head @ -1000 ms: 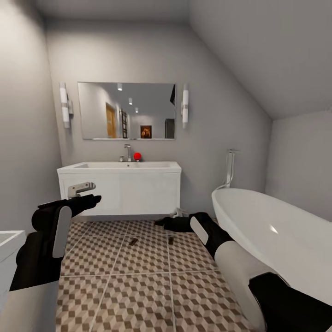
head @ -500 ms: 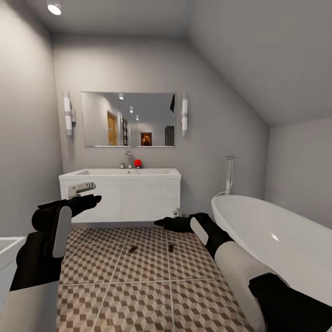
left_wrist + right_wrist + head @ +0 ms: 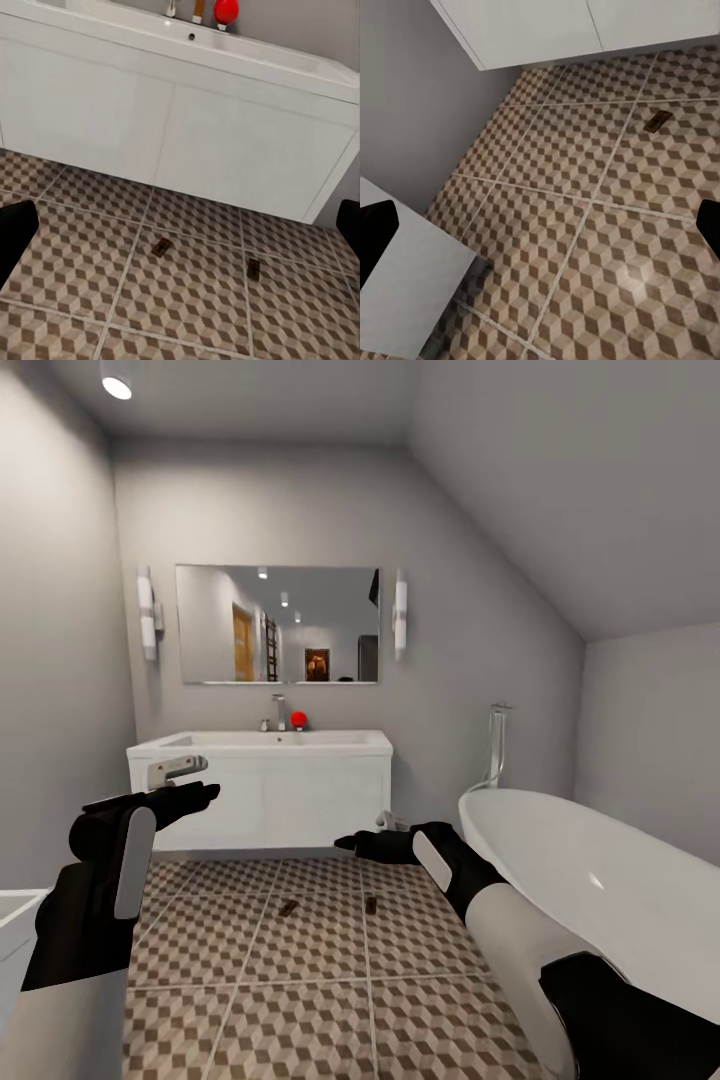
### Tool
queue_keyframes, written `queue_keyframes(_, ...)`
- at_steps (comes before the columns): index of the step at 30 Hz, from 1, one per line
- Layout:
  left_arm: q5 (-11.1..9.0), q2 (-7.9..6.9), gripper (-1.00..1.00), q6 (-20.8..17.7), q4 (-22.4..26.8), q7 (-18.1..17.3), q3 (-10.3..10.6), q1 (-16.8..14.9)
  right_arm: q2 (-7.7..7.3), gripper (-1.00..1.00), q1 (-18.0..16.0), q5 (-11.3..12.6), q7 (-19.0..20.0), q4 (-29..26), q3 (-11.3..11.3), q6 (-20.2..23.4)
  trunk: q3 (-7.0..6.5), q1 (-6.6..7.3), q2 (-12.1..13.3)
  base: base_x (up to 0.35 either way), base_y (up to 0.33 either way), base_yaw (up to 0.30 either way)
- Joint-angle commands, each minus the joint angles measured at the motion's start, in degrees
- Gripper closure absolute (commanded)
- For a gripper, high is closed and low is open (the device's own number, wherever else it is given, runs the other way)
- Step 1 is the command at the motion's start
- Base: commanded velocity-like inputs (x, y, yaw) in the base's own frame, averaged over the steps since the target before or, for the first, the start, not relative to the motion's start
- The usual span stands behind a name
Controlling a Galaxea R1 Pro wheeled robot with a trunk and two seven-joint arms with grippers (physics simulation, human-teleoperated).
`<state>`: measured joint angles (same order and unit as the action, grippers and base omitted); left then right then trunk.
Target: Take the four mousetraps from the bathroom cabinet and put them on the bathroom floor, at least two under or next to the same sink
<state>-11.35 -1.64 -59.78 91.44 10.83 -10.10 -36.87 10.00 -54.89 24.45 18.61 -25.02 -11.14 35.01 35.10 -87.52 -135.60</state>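
1. Since the earlier head pictures the whole scene has slid lower in the frame, with more ceiling and a ceiling lamp now showing at upper left: that is the camera tilting up, not the things moving. Both arms sit at the same places in the frame as before.

2. Head view: two mousetraps (image 3: pixel 289 908) lie on the bathroom floor (image 3: pixel 300 1000) at lower centre, near the front of the white sink unit (image 3: pixel 262 785) but not under it. The left gripper (image 3: pixel 180 769) at middle left and the right gripper (image 3: pixel 385 822) at centre both carry nothing; how wide their jaws stand I cannot tell here.

3. Left wrist view: dark fingertips (image 3: pixel 15 232) sit at both side edges, so the jaws stand wide and empty. Both traps lie at lower centre.

4. Right wrist view: fingertips (image 3: pixel 375 232) again at both edges, jaws wide and empty; one trap shows at upper right.

5. Judgement: two traps look placed and two remain. The next move calls for turning back to the cabinet for them.
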Motion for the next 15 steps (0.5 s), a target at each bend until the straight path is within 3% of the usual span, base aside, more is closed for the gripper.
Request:
queue_keyframes(1,-0.6,-0.02,-1.0,-0.22,0.05,0.51,0.0,-0.04,0.0,-1.0,-0.04,-0.11,0.11,-0.03,-0.05,0.17,-0.11,0.24,0.38,0.0,0.0,0.0)
queue_keyframes(15,-0.6,-0.03,-1.0,-0.22,0.05,0.51,0.0,-0.04,0.0,-1.0,0.0,-0.1,0.1,0.0,-0.14,0.15,-2.62,3.31,5.99,0.0,0.0,0.0)
